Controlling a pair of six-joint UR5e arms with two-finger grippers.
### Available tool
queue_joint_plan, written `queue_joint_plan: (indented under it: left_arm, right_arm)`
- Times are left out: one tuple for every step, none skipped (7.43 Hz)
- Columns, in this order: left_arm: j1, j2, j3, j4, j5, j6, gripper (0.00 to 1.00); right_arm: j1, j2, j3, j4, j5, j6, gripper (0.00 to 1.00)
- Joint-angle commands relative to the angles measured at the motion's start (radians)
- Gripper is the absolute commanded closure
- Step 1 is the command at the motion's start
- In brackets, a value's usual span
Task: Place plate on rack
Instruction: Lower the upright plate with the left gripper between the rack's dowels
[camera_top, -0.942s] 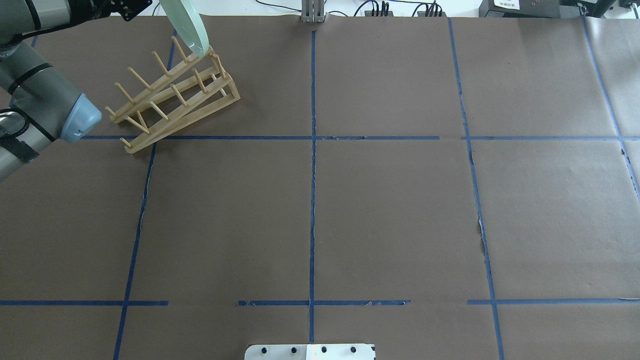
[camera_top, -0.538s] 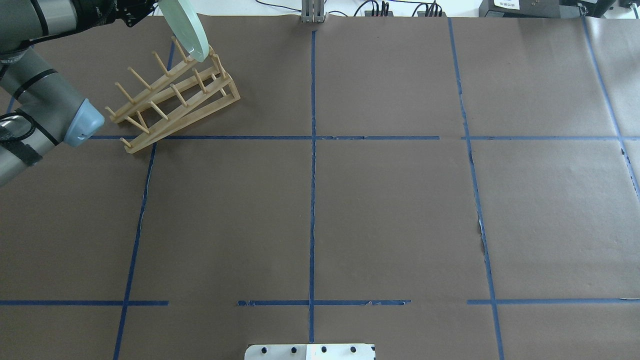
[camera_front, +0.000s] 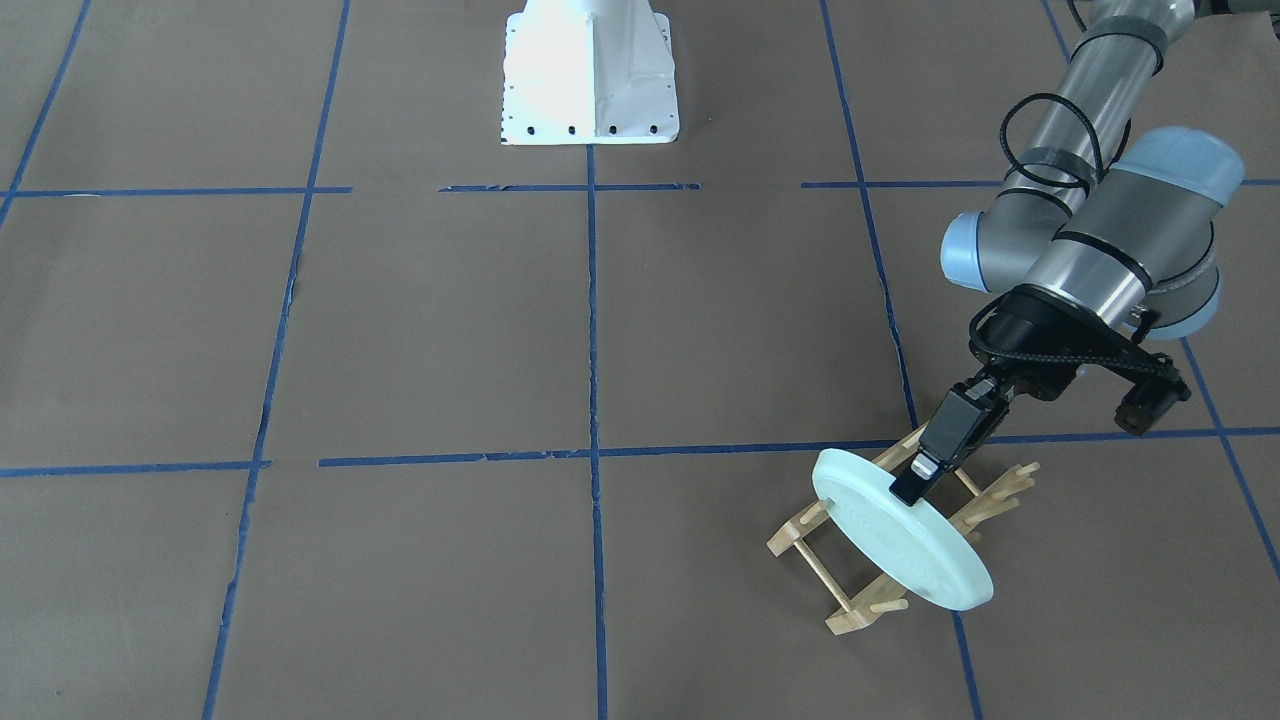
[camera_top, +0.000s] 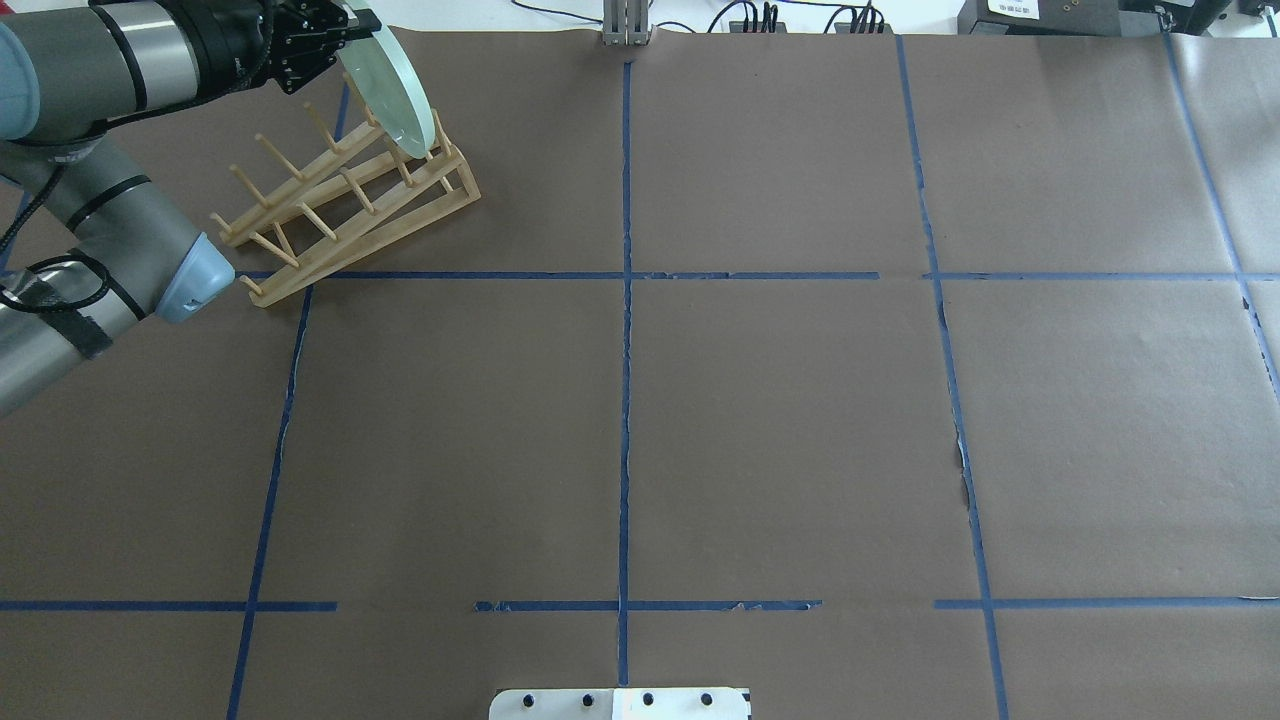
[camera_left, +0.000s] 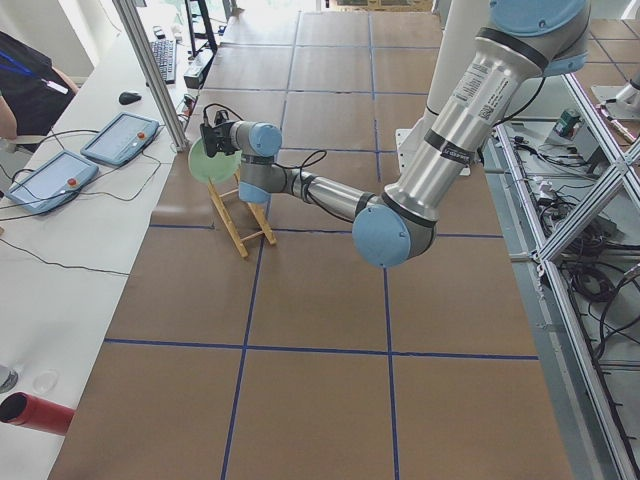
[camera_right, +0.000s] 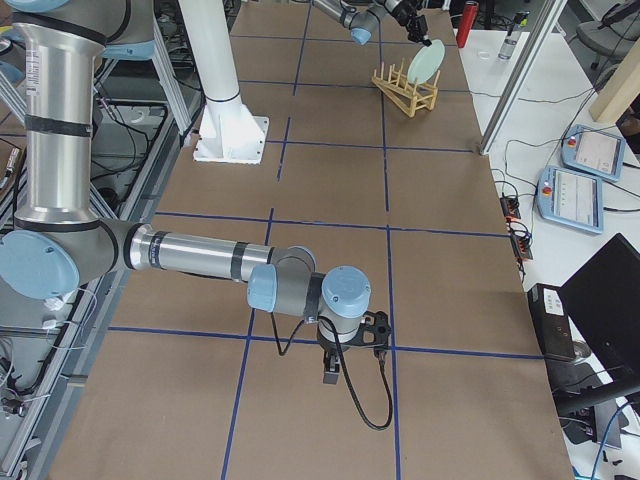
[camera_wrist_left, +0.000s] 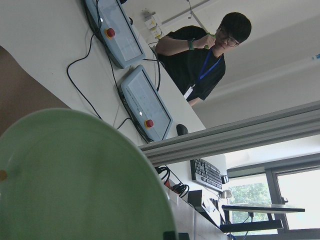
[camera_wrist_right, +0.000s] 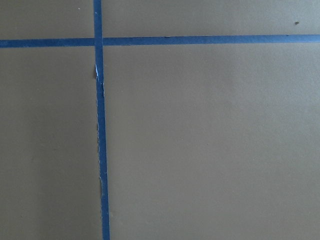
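My left gripper (camera_front: 915, 480) is shut on the upper rim of the pale green plate (camera_front: 900, 545) and holds it on edge, tilted, over the wooden rack (camera_front: 850, 610). In the overhead view the plate (camera_top: 395, 95) has its lower edge among the pegs at the far end of the rack (camera_top: 340, 215); I cannot tell whether it rests there. The plate fills the lower left of the left wrist view (camera_wrist_left: 75, 180). My right gripper (camera_right: 330, 375) hovers low over bare brown paper near the robot's side, and I cannot tell whether it is open or shut.
The rack stands at the table's far left corner, close to the far edge. Beyond that edge are a white bench with tablets (camera_left: 120, 138) and a person (camera_wrist_left: 200, 55). The white robot base (camera_front: 590, 80) is at the middle of the near edge. A grey post (camera_top: 627, 25) stands at the far edge.
My left arm has swung in and brought the plate down and slightly right, from above the rack's far end to down among its end pegs.
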Motion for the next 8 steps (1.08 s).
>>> queue_joint_plan:
  left_arm:
    - [0.009,0.000,0.004,0.003,0.003,0.002,1.00]
    - [0.007,0.006,0.002,0.003,0.003,0.004,1.00]
    - [0.000,0.006,0.004,0.004,0.003,0.004,0.96]
    - [-0.003,0.006,0.004,0.020,0.003,0.002,0.87]
    - [-0.006,0.005,0.004,0.055,0.001,0.002,0.60]
    - [-0.019,0.005,0.002,0.063,0.001,-0.001,0.22]
    - [-0.028,0.005,0.002,0.078,0.001,-0.007,0.00]
    - [-0.046,0.003,-0.004,0.081,-0.010,-0.006,0.00]
  right_arm:
    - [0.000,0.000,-0.001,0.000,0.000,0.000,0.00]
    - [0.000,0.000,-0.001,0.000,0.000,0.000,0.00]
    - [0.000,0.000,-0.001,0.000,0.000,0.000,0.00]
    - [-0.001,0.000,0.000,0.000,0.000,0.000,0.00]
    - [0.000,0.000,0.000,0.000,0.000,0.000,0.00]
    - [-0.001,0.000,0.000,0.000,0.000,0.000,0.00]
    - [0.000,0.000,-0.001,0.000,0.000,0.000,0.00]
    - [0.000,0.000,0.000,0.000,0.000,0.000,0.00]
